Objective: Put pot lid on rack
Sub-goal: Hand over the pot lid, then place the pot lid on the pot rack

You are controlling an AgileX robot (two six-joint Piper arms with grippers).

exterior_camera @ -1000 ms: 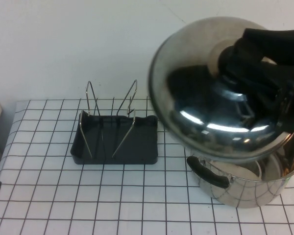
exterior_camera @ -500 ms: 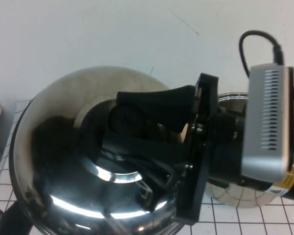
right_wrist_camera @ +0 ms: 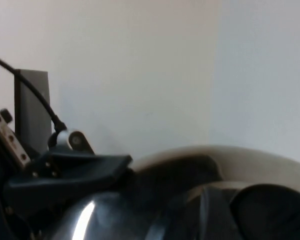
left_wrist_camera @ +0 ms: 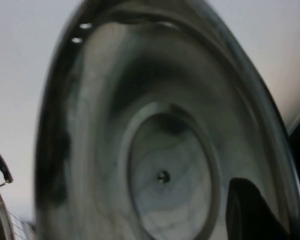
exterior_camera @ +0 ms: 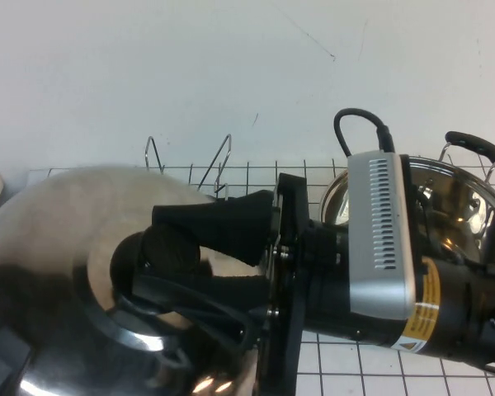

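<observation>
Surface: gridded table (exterior_camera: 330,363) | right gripper (exterior_camera: 181,252) pinching pot lid (exterior_camera: 58,223) knob, aloft before rack (exterior_camera: 219,165) | left gripper (exterior_camera: 4,359) aloft, jaws untellable | seating remains

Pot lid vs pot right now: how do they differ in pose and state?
The pot lid is lifted off and tilted, the right gripper shut on its black knob; the pot sits open on the table, untouched. The lid hangs in front of the rack, hiding all but its wire tops; the pot stays far right. Both are shiny steel. The left gripper is near the lid's underside.
</observation>
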